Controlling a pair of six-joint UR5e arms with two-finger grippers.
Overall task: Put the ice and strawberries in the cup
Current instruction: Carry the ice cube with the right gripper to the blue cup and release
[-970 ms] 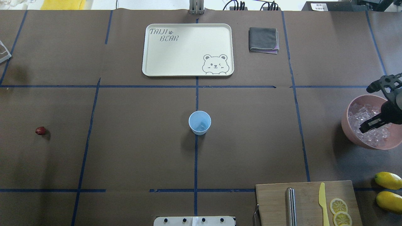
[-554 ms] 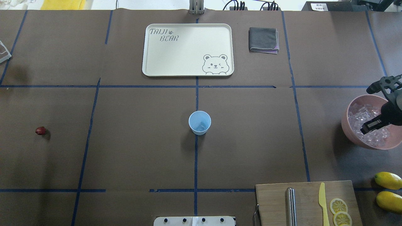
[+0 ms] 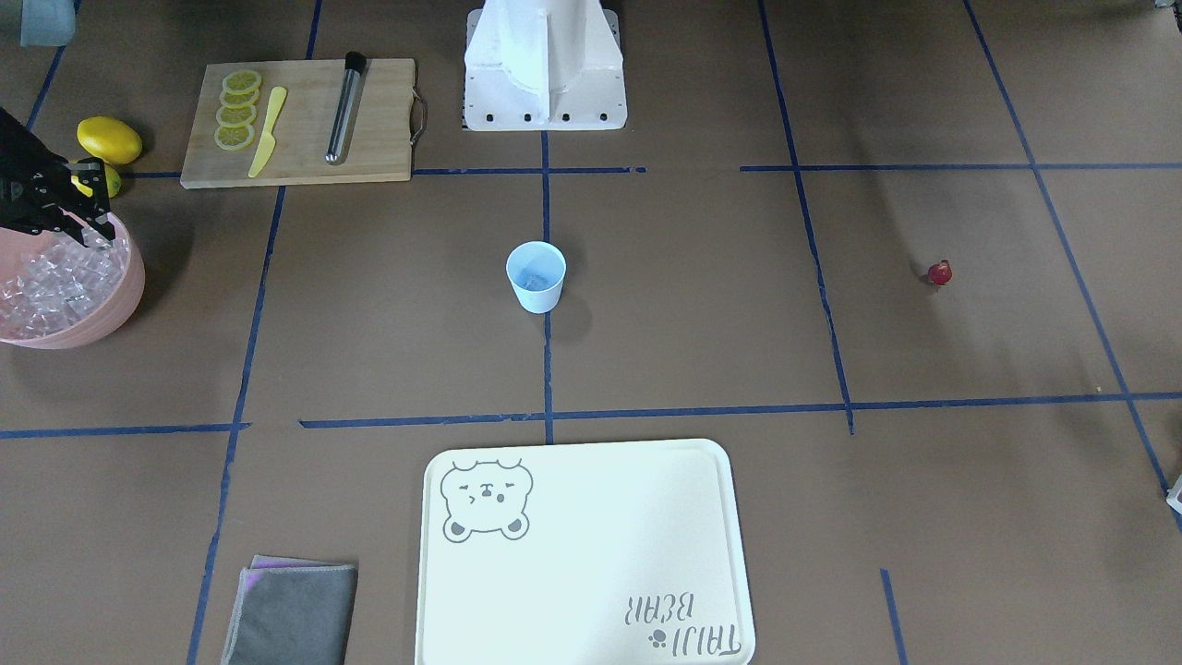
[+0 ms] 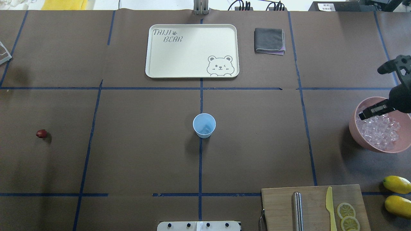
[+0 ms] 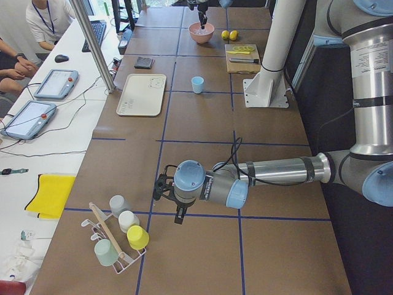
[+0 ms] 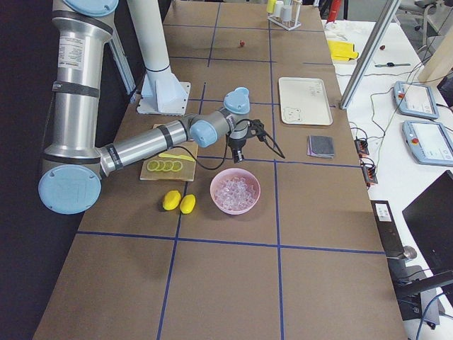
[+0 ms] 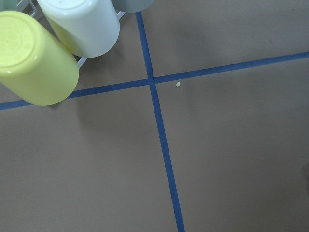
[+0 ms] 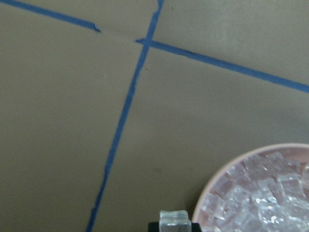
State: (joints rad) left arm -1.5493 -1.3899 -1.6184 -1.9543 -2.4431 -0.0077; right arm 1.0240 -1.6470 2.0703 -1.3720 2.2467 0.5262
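Brown papered table (image 4: pixel 128 160), blue-taped. At right sits the pink bowl (image 4: pixel 354 133) of ice (image 4: pixel 380 130); the right gripper (image 4: pixel 364 114) hovers over its far rim, the wrist view alone showing a cube (image 8: pixel 175 218) pinched. The cup (image 4: pixel 204 125) stands centre, mouth up. The strawberry (image 4: pixel 41 133) lies at left. The left gripper (image 5: pixel 178 215) grips nothing.

One cup (image 4: pixel 204 125), one strawberry (image 4: pixel 41 133), one bowl (image 4: pixel 354 133), ice (image 4: pixel 380 130) past counting though one chunk sits in the right claw (image 4: pixel 364 115), two lemons (image 4: pixel 397 184), four lemon slices (image 3: pixel 238 109), one knife (image 4: pixel 330 205), one metal rod (image 4: pixel 297 210), one board (image 4: pixel 277 208), one tray (image 4: pixel 192 51), one cloth (image 4: pixel 269 41), four racked cups (image 5: pixel 128 220)
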